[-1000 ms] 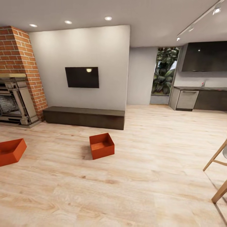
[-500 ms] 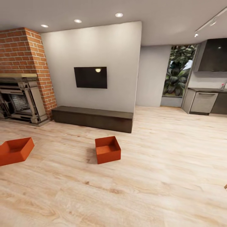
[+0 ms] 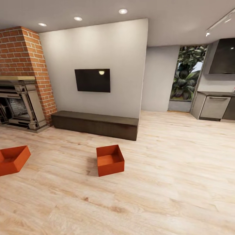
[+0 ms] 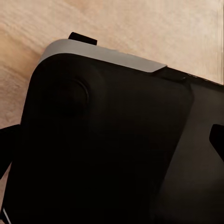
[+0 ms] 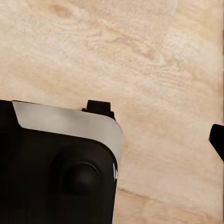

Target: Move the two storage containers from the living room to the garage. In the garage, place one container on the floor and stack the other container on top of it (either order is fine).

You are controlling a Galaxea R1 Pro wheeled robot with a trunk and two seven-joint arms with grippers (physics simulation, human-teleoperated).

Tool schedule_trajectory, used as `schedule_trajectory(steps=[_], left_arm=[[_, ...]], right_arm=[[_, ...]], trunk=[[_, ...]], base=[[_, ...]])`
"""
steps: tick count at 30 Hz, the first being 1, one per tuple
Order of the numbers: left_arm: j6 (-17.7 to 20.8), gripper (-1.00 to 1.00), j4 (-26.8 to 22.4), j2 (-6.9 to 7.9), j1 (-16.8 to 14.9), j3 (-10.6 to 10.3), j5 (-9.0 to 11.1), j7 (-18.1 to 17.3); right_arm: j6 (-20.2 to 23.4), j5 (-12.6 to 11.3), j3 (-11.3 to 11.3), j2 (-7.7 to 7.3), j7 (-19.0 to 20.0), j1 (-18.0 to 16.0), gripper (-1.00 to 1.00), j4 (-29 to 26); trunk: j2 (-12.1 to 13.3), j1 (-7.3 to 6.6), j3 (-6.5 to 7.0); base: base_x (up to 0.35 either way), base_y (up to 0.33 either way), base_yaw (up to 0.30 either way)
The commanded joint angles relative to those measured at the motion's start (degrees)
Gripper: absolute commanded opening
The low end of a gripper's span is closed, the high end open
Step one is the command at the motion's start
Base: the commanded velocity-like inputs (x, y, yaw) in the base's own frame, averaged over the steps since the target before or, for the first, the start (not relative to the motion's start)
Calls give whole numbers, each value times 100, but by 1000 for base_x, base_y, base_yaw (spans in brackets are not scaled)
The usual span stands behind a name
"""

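Two orange-red storage containers stand open-topped on the light wood-plank floor of the living room. One container [image 3: 110, 160] sits mid-floor in front of the low dark bench. The other container [image 3: 12, 160] lies at the left edge of the head view, partly cut off, before the fireplace. In the left wrist view a dark fingertip [image 4: 217, 140] pokes in at the frame edge over the plank floor. The right wrist view likewise has one dark fingertip [image 5: 217, 140] at its edge. Neither view lets me judge the jaws' opening.
A red-brick fireplace [image 3: 23, 81] stands at far left, a long dark bench [image 3: 95, 124] and black TV [image 3: 92, 80] on the white wall. Kitchen cabinets [image 3: 215, 107] are at far right. My own black-and-grey body [image 4: 107, 140] [image 5: 56, 163] shows in both wrist views.
The camera has swung left and shifted, so the wooden chair legs at the right have left the picture. The containers themselves have not moved on the floor.
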Motion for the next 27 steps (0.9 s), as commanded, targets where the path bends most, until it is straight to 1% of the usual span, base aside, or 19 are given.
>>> schedule_trajectory(steps=[1, 11, 15, 27], left_arm=[[-9, 100, -2, 0, -1, 18, 17, 6], [5, 100, -1, 5, -1, 17, 17, 6], [5, 100, -1, 5, -1, 17, 17, 6], [-3, 100, -1, -2, -1, 17, 17, 6]], right_arm=[[-33, -52, 50, 4, 0, -6, 100, 16], [6, -58, 45, 14, 22, -6, 100, 25], [-14, -60, 23, 10, 21, -6, 100, 25], [-22, -61, 17, 10, 29, -6, 100, 25]], trunk=[[-2, 3, -5], [-2, 3, -5], [-2, 3, -5], [-2, 3, -5]], base=[[319, -92, 0], [319, -95, 10], [319, -121, 204], [314, -152, 265]])
